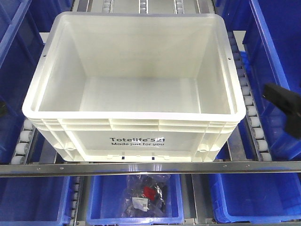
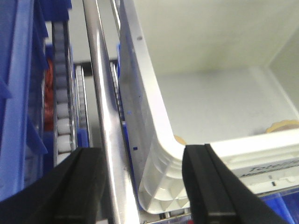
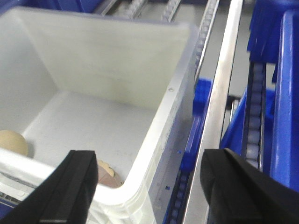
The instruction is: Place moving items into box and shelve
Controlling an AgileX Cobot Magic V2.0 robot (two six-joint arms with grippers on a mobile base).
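The box (image 1: 134, 84) sits on the roller rails (image 1: 23, 141) of the shelf, behind the metal front bar (image 1: 141, 168), with its printed long side facing the front camera and its long axis running left to right. Blue bins (image 1: 14, 61) flank it and 3 more sit on the level below; the middle one holds a clear bag (image 1: 143, 195) of small parts.

From the left, the left gripper (image 2: 142, 186) has its jaws spread wide, straddling the box's near left corner: 1 finger is outside by the rail, the other over the front rim. It holds nothing. In the front view a dark bit of this gripper is visible at the left edge.

Inside the box, the wrist views show a round tan item (image 3: 13, 142) and a flat beige one (image 3: 106, 171) tucked against the near wall, hidden from the front camera.

On the right, the right gripper (image 3: 147, 186) is likewise released and empty, spanning the near right corner, with 1 finger over the box and 1 outside toward the rail. A dark part of it shows at the front view's right edge.

Both arms look about equally near, 1 per corner. Since the items seem loaded, the coming move likely turns on each gripper closing on its own end of the long front rim, so the box moves squarely along the rails.
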